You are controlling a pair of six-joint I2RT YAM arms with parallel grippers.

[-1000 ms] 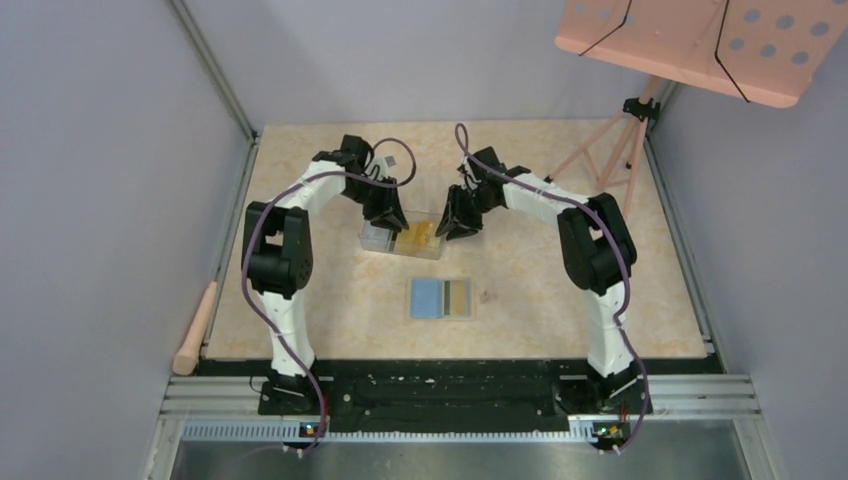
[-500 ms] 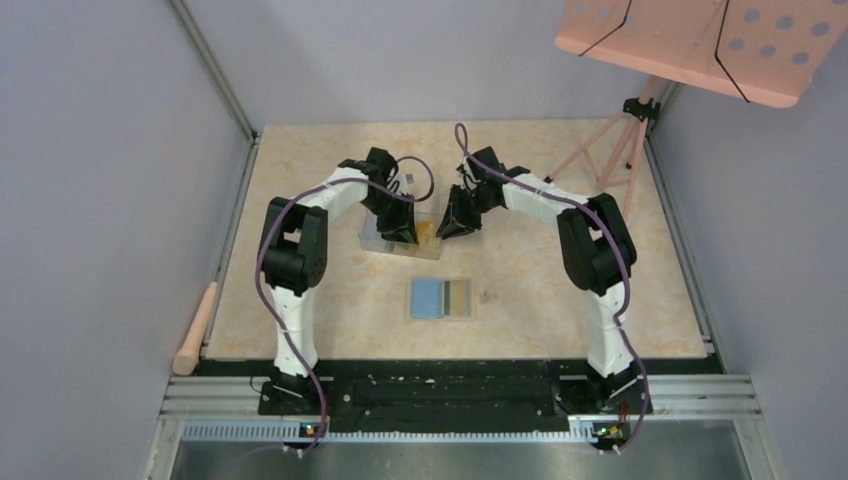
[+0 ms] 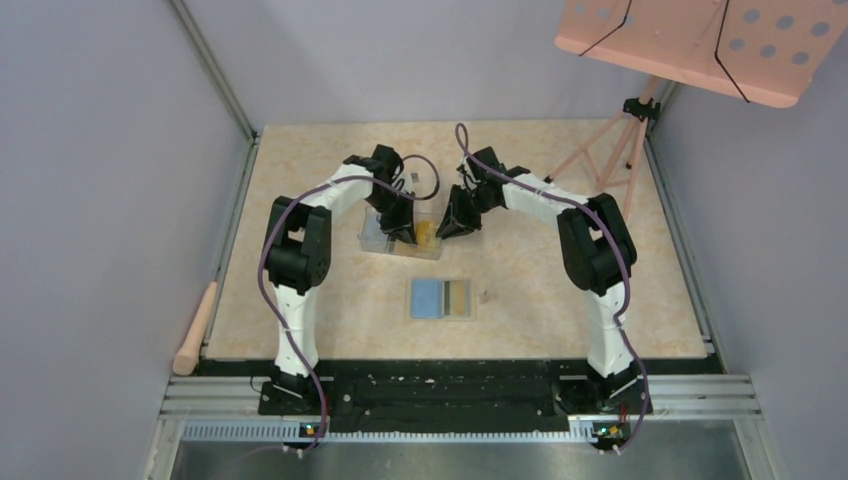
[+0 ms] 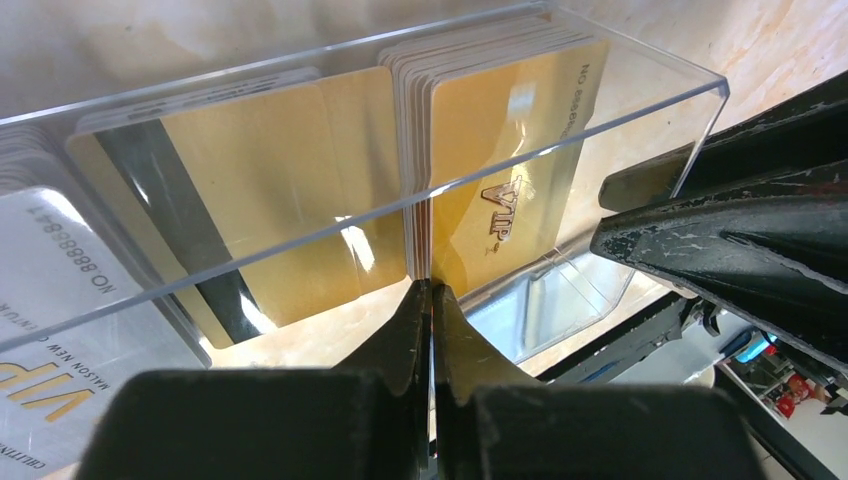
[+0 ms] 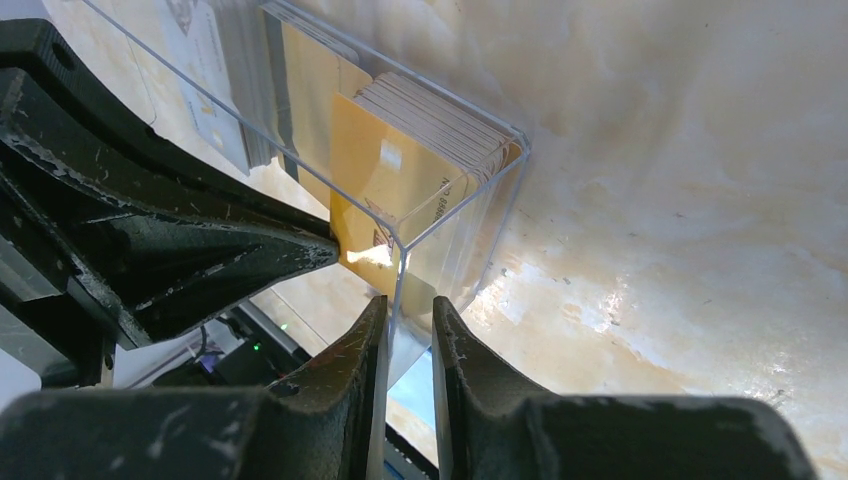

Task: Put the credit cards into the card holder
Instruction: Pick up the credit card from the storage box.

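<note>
Left jaws (image 4: 430, 300) pinch 1 golden-yellow credit card (image 4: 424, 190) in the clear plastic box (image 4: 640, 120); right jaws (image 5: 408, 320) clamp the box's wall, best held steady for a straight lift.

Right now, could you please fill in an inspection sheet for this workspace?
Surface: beige marbled table, bare around the items.
Job's things: gold cards stand upright in a clear box; silver cards stand at its other end. Card holder lies open nearer the arm bases, blue pocket showing, a gold card beside it.
Clutter: wooden handle off the table's left edge.
Grippers: left gripper pinched shut on a gold card in the box; right gripper straddling the box's end wall at a corner.
Cables: purple cable along each arm, clear of the box.
Surroundings: grey walls; pink perforated board on a tripod.
</note>
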